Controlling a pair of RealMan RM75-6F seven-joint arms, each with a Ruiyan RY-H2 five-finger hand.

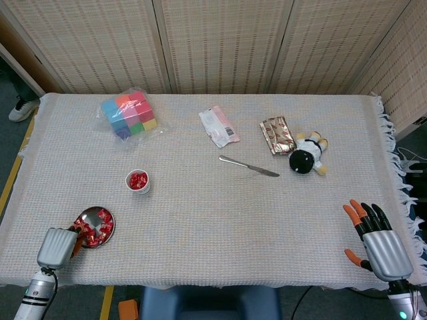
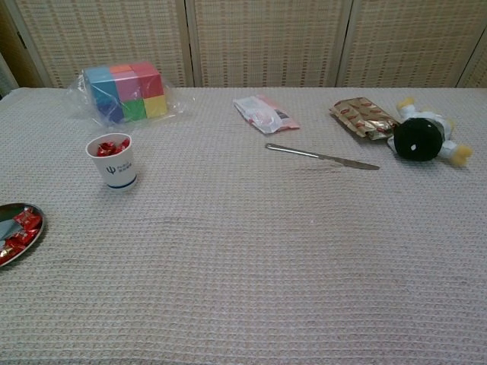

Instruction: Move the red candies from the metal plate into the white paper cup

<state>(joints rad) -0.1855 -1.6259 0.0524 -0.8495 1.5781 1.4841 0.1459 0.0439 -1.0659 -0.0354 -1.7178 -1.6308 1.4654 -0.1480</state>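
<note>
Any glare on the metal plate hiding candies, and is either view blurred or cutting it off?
Head view: sharp, even lighting; the metal plate shows a bright sheen on its bare patch, but the red candies stay readable, left hand at its near rim. Chest view: also sharp, but the plate is cropped by the left frame edge.
</note>
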